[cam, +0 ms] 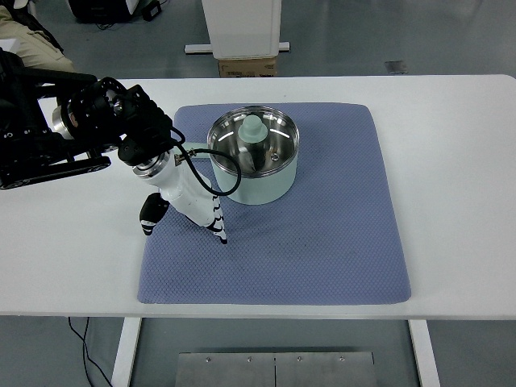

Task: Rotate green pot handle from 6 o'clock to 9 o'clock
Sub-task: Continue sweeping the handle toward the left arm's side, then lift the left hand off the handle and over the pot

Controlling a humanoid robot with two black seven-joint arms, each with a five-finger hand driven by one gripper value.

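The pale green pot (255,186) with a steel inside stands on the far left part of the blue mat (322,234). Its pale green handle (253,129) sticks out from the pot's left side. My left hand (187,226) lies just left of and nearer than the pot, over the mat's left edge. Its white fingers (216,219) are stretched out, pointing toward the near right, and hold nothing. The hand does not touch the pot. My right arm is out of view.
The mat lies on a white table (451,161). A black cable (228,188) loops from my wrist against the pot's left side. Beyond the far edge stand a cardboard box (247,67) and a white cabinet (242,28). A person's leg (32,44) shows at the top left.
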